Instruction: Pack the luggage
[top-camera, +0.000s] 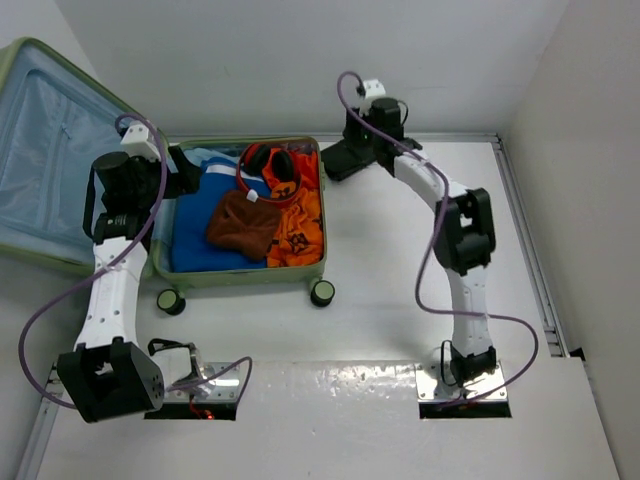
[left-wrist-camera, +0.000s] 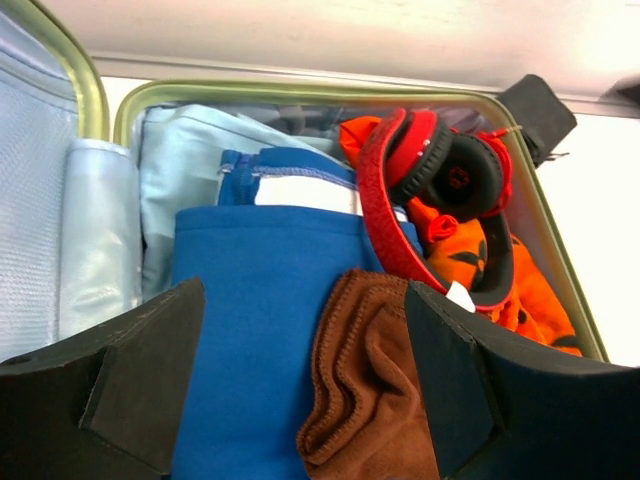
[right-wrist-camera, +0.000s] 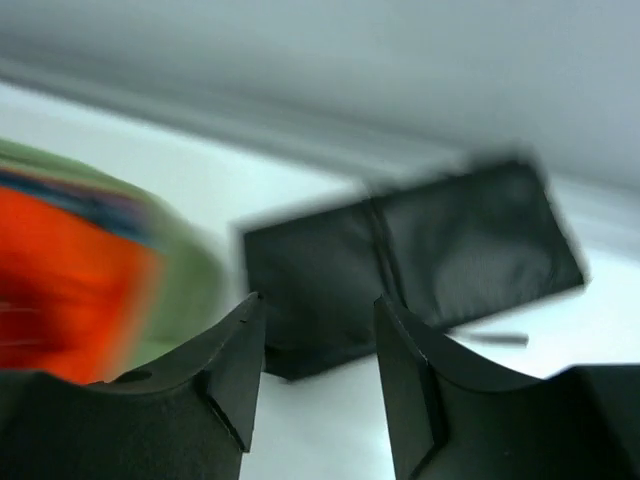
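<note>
While my right claw (right-wrist-camera: 320, 312) stands spread (empty) before the black pouch (right-wrist-camera: 460, 240), a shallow pinch may slip off.

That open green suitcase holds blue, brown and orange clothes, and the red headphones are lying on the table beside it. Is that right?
Not quite. The red headphones lie inside the suitcase, on top of the orange garment, not on the table. The left wrist view shows this plainly. The blue garment and the brown cloth are in there too, as you say.
</note>
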